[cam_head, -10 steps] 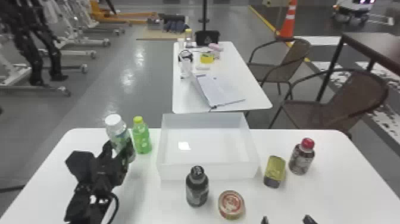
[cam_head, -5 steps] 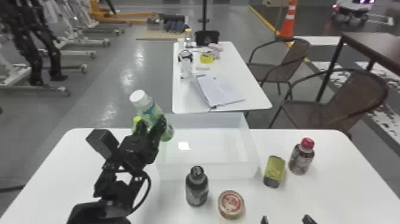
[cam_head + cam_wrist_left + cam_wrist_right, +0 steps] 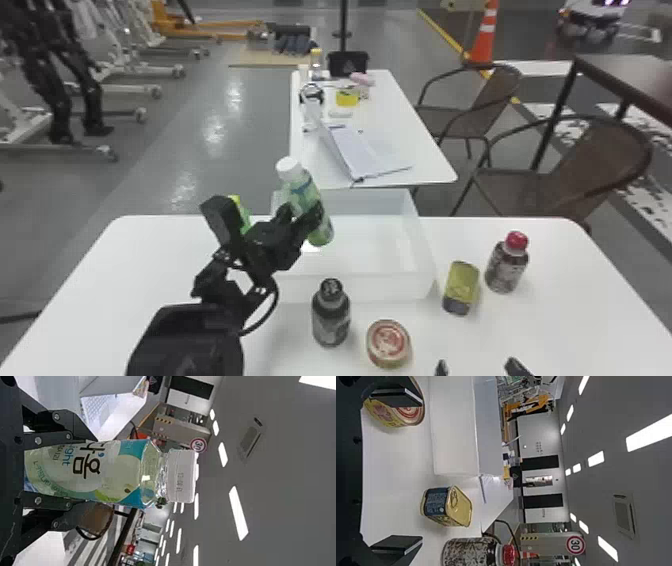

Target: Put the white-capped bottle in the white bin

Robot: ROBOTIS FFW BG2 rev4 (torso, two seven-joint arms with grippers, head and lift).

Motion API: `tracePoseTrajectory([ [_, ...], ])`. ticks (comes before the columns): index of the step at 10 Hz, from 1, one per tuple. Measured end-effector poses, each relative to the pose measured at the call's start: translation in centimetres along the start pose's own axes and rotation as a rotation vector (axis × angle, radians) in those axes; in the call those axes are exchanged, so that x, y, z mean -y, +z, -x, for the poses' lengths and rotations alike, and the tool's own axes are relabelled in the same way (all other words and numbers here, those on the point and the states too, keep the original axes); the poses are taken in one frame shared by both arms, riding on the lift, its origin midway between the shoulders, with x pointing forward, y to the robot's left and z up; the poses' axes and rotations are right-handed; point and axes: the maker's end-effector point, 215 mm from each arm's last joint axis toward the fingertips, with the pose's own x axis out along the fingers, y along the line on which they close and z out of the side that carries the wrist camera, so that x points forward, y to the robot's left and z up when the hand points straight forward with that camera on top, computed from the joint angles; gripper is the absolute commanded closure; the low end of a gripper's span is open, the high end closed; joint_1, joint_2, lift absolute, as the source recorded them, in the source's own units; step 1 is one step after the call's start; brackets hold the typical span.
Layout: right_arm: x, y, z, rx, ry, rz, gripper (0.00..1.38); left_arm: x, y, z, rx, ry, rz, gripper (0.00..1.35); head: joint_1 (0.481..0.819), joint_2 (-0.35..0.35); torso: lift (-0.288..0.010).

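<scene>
In the head view my left gripper point(image 3: 300, 217) is shut on the white-capped bottle point(image 3: 311, 206), holding it tilted over the left part of the white bin point(image 3: 355, 287). The left wrist view has the bottle point(image 3: 119, 473) between the two fingers of my left gripper point(image 3: 75, 473), its white cap pointing away from them. My right gripper point(image 3: 477, 369) is at the head view's bottom edge. In the right wrist view the right gripper point(image 3: 421, 473) stands open, its fingers wide apart with nothing gripped. The bin point(image 3: 455, 427) lies beyond it.
A green bottle with a yellow-green cap point(image 3: 241, 212) stands behind the left arm. In front of the bin are a dark bottle point(image 3: 331, 315) and a round can point(image 3: 388, 344). To its right are a yellow can point(image 3: 461, 287) and a red-capped bottle point(image 3: 507, 265).
My left gripper has carried the white-capped bottle from the table's left side rightward, past the green bottle, to over the bin; the bottle leans more. The right gripper has stayed put.
</scene>
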Motion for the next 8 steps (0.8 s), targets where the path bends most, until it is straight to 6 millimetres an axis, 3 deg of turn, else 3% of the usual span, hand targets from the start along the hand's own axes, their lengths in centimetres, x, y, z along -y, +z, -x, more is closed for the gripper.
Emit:
tracePoseTrajectory([
  [2, -0.1, 0.1, -0.1, 0.002, 0.005, 0.0, 0.09, -0.9, -2.3, 0.0, -0.069, 0.012, 0.009, 0.77, 0.549, 0.0, -0.1],
  [3, -0.2, 0.1, -0.2, 0.003, 0.007, 0.0, 0.09, -1.1, -2.7, 0.1, -0.086, 0.015, 0.004, 0.46, 0.549, 0.0, -0.1],
  [4, -0.2, 0.2, -0.3, 0.004, 0.01, 0.001, 0.09, -1.2, -2.8, 0.0, -0.091, 0.015, -0.001, 0.05, 0.549, 0.0, -0.1],
  [7, -0.2, 0.2, -0.3, 0.004, 0.011, 0.0, 0.09, -0.9, -2.5, -0.2, -0.088, 0.005, -0.001, 0.25, 0.549, 0.0, -0.1],
  [8, -0.2, 0.2, -0.3, 0.004, 0.011, -0.001, 0.09, -1.1, -2.2, -0.2, -0.078, 0.008, -0.001, 0.26, 0.549, 0.0, -0.1],
])
